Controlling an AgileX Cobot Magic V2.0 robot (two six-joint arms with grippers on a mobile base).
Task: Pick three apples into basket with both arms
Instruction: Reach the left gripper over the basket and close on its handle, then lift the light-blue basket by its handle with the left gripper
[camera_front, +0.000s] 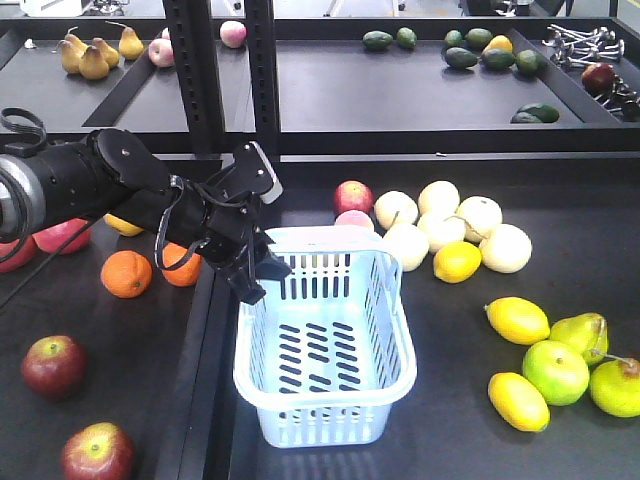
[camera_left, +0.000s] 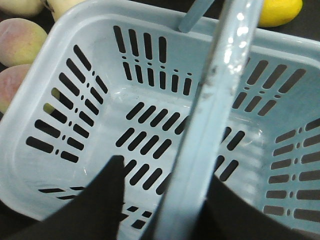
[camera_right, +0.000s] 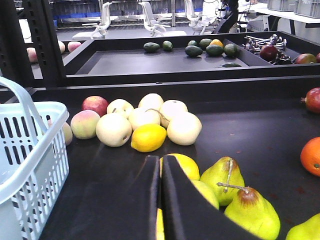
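— On the table (camera_front: 450, 330), where are the apples?
— Two sit at your near left: one dark red apple (camera_front: 52, 365) and a second dark apple (camera_front: 97, 452) closer to the edge, both well apart from the basket (camera_front: 320, 425); a third dark apple (camera_front: 598, 76) lies on the back shelf (camera_front: 400, 90) at far right, beside some metal pieces (camera_front: 585, 42).
— And the basket?
— Upright in the middle of the table, its slotted bottom in full view; pale fruit and a lemon (camera_front: 457, 262) lie just behind its far right corner.
— The left hand?
— Your left hand (camera_front: 262, 280) hangs at the basket's left rim; in the wrist view its black fingers (camera_left: 102, 205) are apart, the raised handle (camera_left: 225, 75) running between them; the handle is close to one finger, and a gap shows at the other.
— The right hand?
— Your right hand (camera_right: 161, 159) has its fingers pressed together, holding nothing; it hovers low over the table, with yellow-green pears (camera_right: 250, 210) and lemons just past its tips; the basket's wall shows to its left.
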